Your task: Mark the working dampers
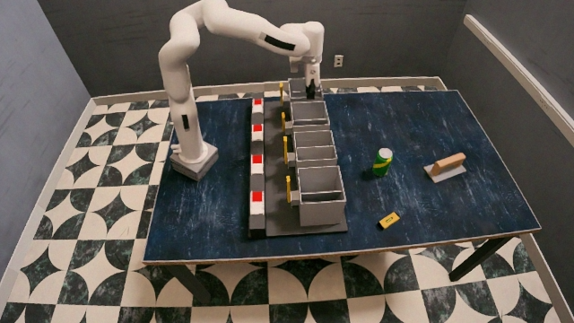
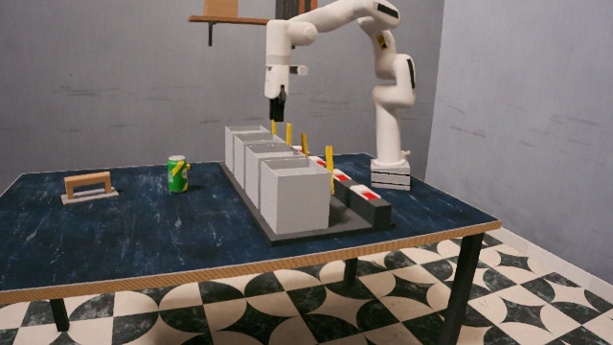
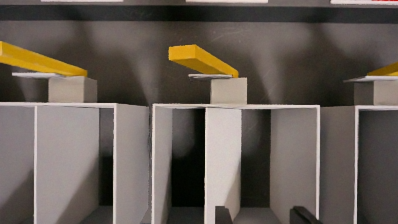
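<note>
Four open-topped grey box dampers [image 1: 316, 152] [image 2: 278, 192] [image 3: 295, 150] with yellow handles [image 1: 285, 150] [image 2: 304, 145] [image 3: 202, 57] stand in a row on a dark-blue table [image 1: 404, 135] [image 2: 144, 225]—behind white-covered sliders [image 1: 256, 159] [image 2: 341, 177] [image 3: 227, 1], all showing red. Above the row's far end hangs a black-fingered gripper [image 1: 310, 91] [image 2: 277, 117] [image 3: 257, 215]—partly open, empty.

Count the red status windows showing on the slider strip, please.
4: one red window at the strip's far end, two between, and one nearest the top camera.
</note>
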